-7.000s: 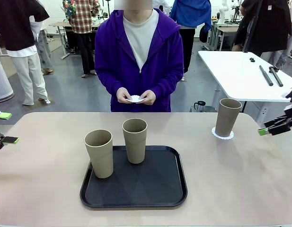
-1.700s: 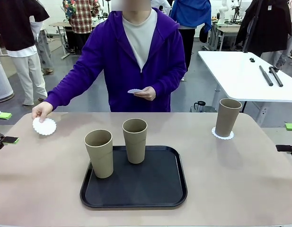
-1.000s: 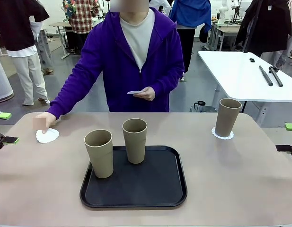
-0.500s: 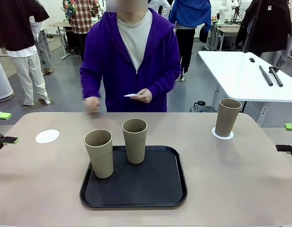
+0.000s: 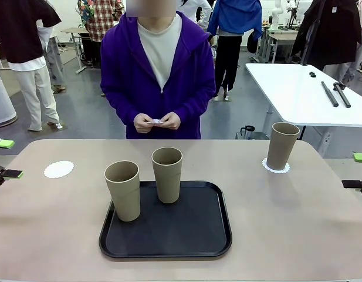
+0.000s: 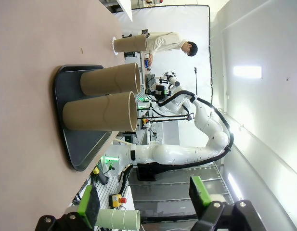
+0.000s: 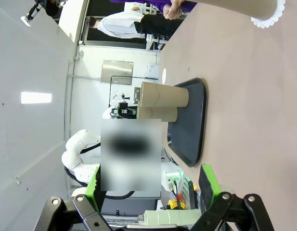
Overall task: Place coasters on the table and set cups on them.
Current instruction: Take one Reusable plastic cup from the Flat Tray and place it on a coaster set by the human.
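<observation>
Broadly, the beige table [image 5: 298, 235] reads as a half-finished setting. At its middle the black tray [image 5: 186, 241] serves as the supply spot. Two tan cups stand upright on it, the near cup [image 5: 122, 191] and the far cup [image 5: 168, 174] just beside each other, apparently waiting for places. The third cup [image 5: 282, 145] stands off the tray near the table's far right corner. It sits on a lacy white coaster [image 5: 276, 167] whose scalloped edge peeps out round its base, so that place looks finished. A bare coaster [image 5: 58, 169] lies flat near the far left edge, well apart from the tray, likely meant for one of the tray cups. I judge one place done and one ready for a cup.

The person stands at the far side with right hand [image 5: 144, 123] and left hand [image 5: 171, 121] drawn together at the waist. The fingers pinch something small and white, probably another coaster, though it is too small to be sure. The left gripper [image 6: 143, 198] sits at the table's left edge, fingers spread wide with nothing between them, pointed towards the tray cups. The right gripper [image 7: 150, 183] is at the right edge, likewise spread and empty.
</observation>
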Controlling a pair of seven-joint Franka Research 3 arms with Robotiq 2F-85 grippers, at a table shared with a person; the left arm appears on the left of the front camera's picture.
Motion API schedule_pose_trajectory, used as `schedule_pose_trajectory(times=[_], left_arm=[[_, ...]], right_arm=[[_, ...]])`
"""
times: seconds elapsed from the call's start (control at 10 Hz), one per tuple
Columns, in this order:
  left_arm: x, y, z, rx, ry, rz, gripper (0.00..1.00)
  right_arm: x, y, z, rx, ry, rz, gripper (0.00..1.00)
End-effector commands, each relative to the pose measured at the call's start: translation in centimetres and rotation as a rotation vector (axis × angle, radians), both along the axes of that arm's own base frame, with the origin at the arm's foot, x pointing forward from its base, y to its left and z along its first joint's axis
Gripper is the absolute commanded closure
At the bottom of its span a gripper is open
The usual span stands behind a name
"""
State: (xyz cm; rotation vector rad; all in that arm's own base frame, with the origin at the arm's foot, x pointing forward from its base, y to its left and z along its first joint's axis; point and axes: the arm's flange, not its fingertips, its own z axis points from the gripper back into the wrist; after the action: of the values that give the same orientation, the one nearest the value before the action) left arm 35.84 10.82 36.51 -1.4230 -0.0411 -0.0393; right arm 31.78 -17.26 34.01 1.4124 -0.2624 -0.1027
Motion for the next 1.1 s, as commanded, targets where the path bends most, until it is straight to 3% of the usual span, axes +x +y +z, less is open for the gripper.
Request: schedule_pose_trajectory(times=[0.0, 0.5, 0.6, 0.8, 0.9, 1.0], left_arm=[[-0.1, 0.1, 0.2, -0.012, -0.013, 0.001, 0.00], [0.0, 0.0, 0.0, 0.000, 0.000, 0.000, 0.00], [0.2, -0.5, 2.2, 0.100, -0.204, -0.065, 0.00], [0.0, -3.3, 7.2, 0.396, -0.535, -0.226, 0.00], [-0.1, -5.3, 9.8, 0.564, -0.650, -0.293, 0.00], [-0.1, -8.0, 12.5, 0.720, -0.694, -0.429, 0.00]], right_arm=[[-0.1, 0.0, 0.0, 0.010, -0.006, -0.003, 0.00], [-0.1, 0.0, 0.0, 0.010, -0.006, -0.003, 0.00], [-0.1, 0.0, 0.0, 0.010, -0.006, -0.003, 0.00], [-0.1, 0.0, 0.0, 0.010, -0.006, -0.003, 0.00], [-0.1, 0.0, 0.0, 0.010, -0.006, -0.003, 0.00], [-0.1, 0.0, 0.0, 0.010, -0.006, -0.003, 0.00]])
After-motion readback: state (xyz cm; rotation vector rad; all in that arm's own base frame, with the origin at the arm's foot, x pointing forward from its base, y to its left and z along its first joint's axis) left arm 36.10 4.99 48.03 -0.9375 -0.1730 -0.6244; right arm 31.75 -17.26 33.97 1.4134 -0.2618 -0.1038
